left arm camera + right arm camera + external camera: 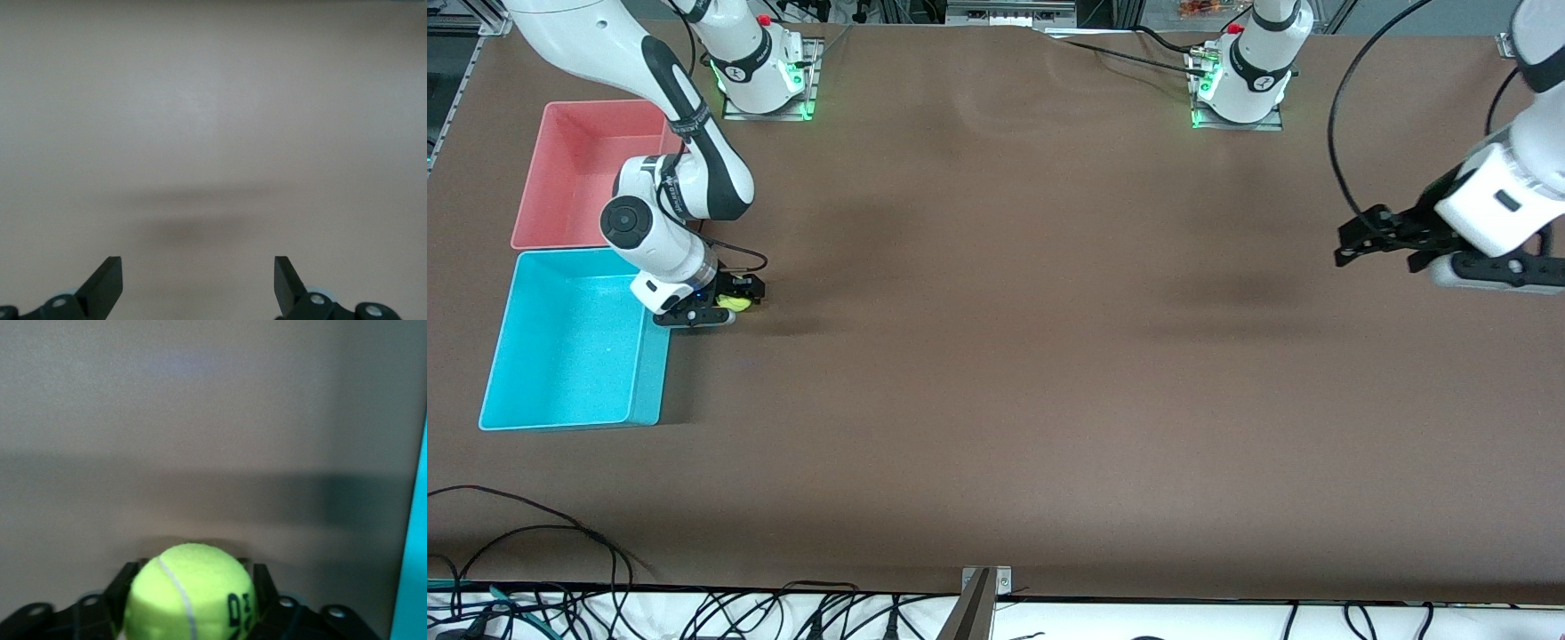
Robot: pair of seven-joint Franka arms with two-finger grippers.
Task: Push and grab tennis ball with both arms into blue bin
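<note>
The tennis ball [190, 593] is between the fingers of the right gripper [720, 305], which is closing on it; in the right wrist view the black fingers are at its two sides. The ball sits low over the bench [1049, 356], just beside the outer wall of the blue bin [645, 373], at about 3 o'clock from the bin's middle as the front view shows it. It is not yet inside. The pink bin [560, 178] lies at 12 o'clock of the blue one, touching or nearly so.

Judgement on the step in hand: the ball should be lifted clear of the bin wall before being carried toward 9 o'clock, and released only once well within the rim, low enough that a bounce out is unlikely.

The right arm is folded down steeply from its base, wrist bent over the bin's edge. The left gripper [1374, 238] hangs over bare bench toward the left arm's end, fingers [107, 283] apart and empty; that arm is moving.
</note>
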